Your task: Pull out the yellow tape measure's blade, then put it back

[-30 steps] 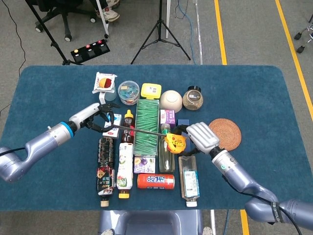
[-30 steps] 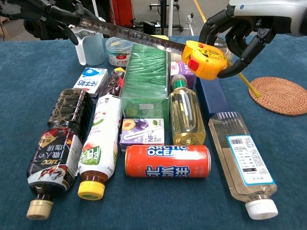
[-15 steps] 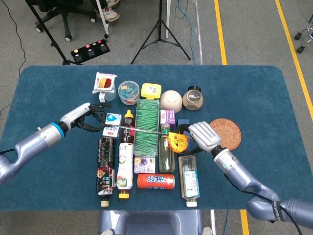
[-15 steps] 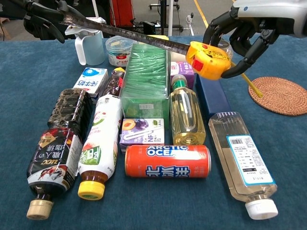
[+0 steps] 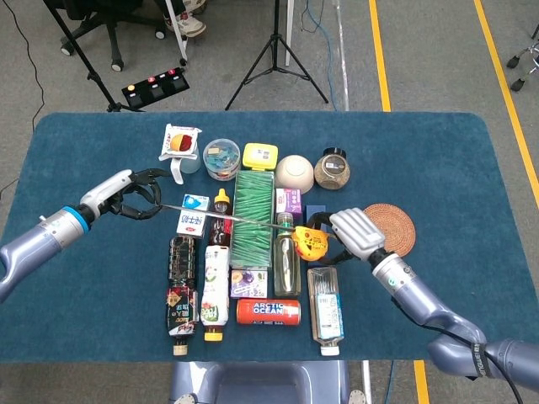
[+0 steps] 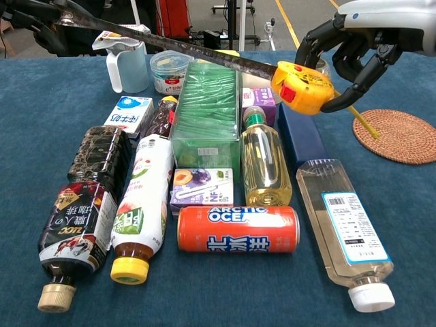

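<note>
While right hand (image 5: 354,233) fingers grip rounded yellow tape measure (image 5: 310,242) | left hand (image 5: 126,195) fingers pinch thin flat blade (image 5: 227,218)

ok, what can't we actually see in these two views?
- Left hand: chest view's top-left edge cuts it off, so its grip on the blade tip shows only small in the head view.
- Blade markings: blurred in both views.
- Tape measure far side: hidden by the right hand.
- Blue box: partly behind the tape measure, chest view.

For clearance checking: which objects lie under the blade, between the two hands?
Head view: the blade spans above the milk carton, brown bottle and green box.
</note>
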